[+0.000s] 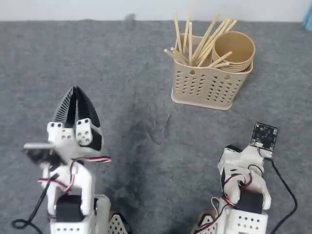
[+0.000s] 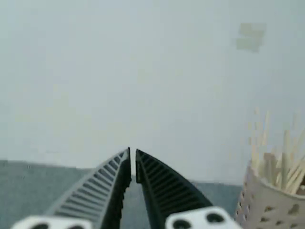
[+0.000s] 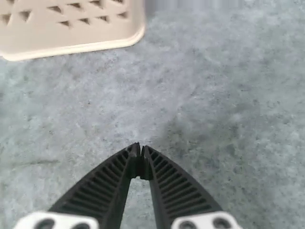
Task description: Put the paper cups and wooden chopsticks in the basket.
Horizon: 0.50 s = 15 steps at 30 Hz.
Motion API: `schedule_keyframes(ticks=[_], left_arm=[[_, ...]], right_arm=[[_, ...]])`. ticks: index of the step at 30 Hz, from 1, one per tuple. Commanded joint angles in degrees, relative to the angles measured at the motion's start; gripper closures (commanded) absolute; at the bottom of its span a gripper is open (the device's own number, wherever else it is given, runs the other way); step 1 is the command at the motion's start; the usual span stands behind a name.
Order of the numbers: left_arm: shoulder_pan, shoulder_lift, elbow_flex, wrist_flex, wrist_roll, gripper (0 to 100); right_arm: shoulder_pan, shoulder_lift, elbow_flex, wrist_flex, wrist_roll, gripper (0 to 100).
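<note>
At the far side of the grey felt-covered table (image 1: 136, 126), toward the right: a beige perforated plastic basket (image 1: 207, 85), upright. Inside it, a bundle of pale wooden chopsticks (image 1: 195, 44) leaning out of the left part, and a nested stack of tan paper cups (image 1: 235, 51) at the right end. Well apart from the basket, near the front left, the left gripper (image 1: 75, 95), black ribbed fingers pressed together on nothing, pointing roughly level toward the pale wall (image 2: 143, 71). At the front right, the right gripper (image 3: 140, 149), likewise closed and holding nothing, aimed down at the felt near the basket's base.
</note>
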Motion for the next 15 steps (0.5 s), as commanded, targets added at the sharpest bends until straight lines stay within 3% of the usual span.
schedule_keyframes(ticks=[1, 9, 15], left_arm=[[-0.62, -0.53, 3.56, 4.75, -0.09, 99], [-1.05, -0.53, 12.18, 13.89, -3.87, 99], [-0.97, -0.97, 14.37, 19.87, -8.26, 99]], right_arm=[[-0.13, -1.01, -3.34, 0.57, 0.97, 99.1], [-5.76, -0.92, 0.88, 4.53, 12.31, 99.1], [-5.49, -0.92, 4.13, 4.35, 10.81, 98.9]])
